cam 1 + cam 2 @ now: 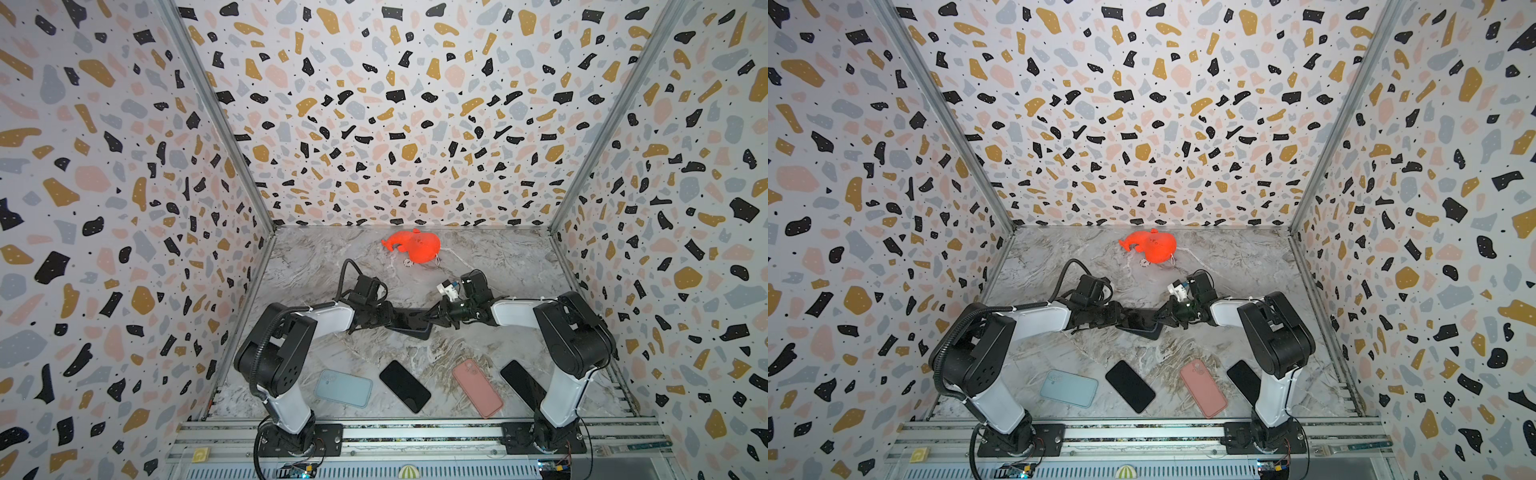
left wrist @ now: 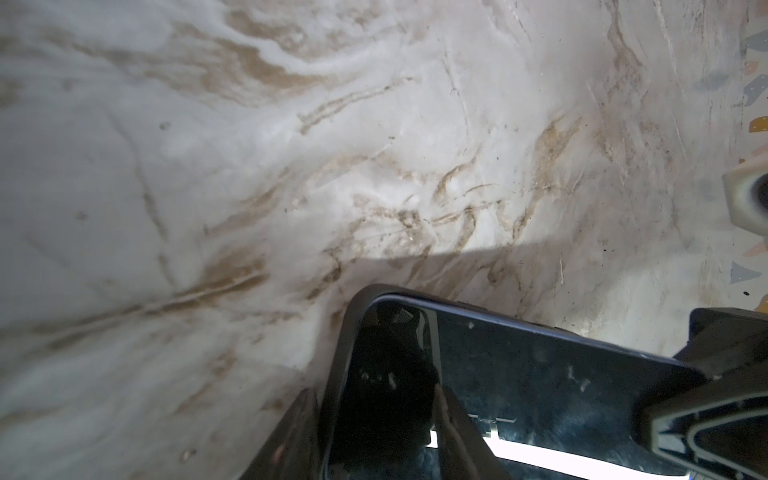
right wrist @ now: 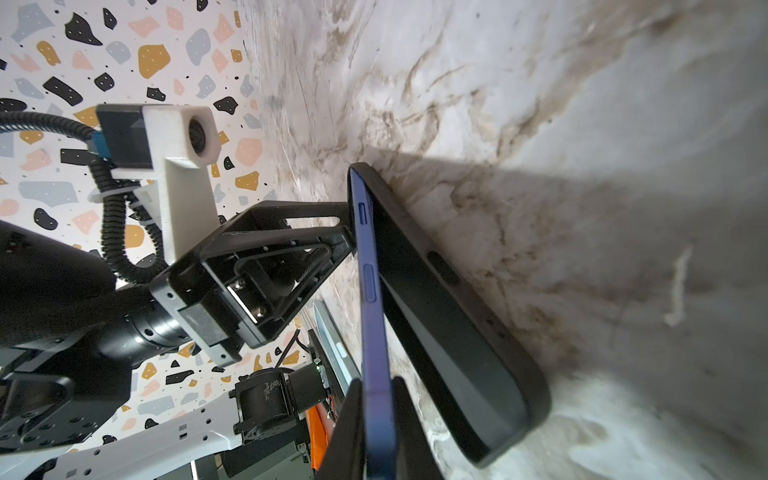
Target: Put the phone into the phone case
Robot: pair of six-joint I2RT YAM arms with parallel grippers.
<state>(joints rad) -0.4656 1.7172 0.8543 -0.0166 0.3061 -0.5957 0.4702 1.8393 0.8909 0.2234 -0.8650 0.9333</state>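
Observation:
A dark phone [image 3: 368,270] with a blue edge is tilted above a black phone case [image 3: 457,332] that lies on the marble table mid-field. My right gripper [image 3: 376,384] is shut on one end of the phone. At the other end my left gripper [image 2: 374,392] has one finger outside the phone case's wall [image 2: 345,332] and one on the phone's screen [image 2: 540,374]. It does not clamp them yet. In both top views the grippers [image 1: 395,320] [image 1: 432,318] meet over the phone [image 1: 1138,320] and the phone case [image 1: 1146,332].
Near the front edge lie a light blue case [image 1: 343,388], a black phone [image 1: 405,386], a pink case [image 1: 478,388] and another black phone [image 1: 521,384] beside the right arm's base. An orange toy [image 1: 415,245] sits by the back wall.

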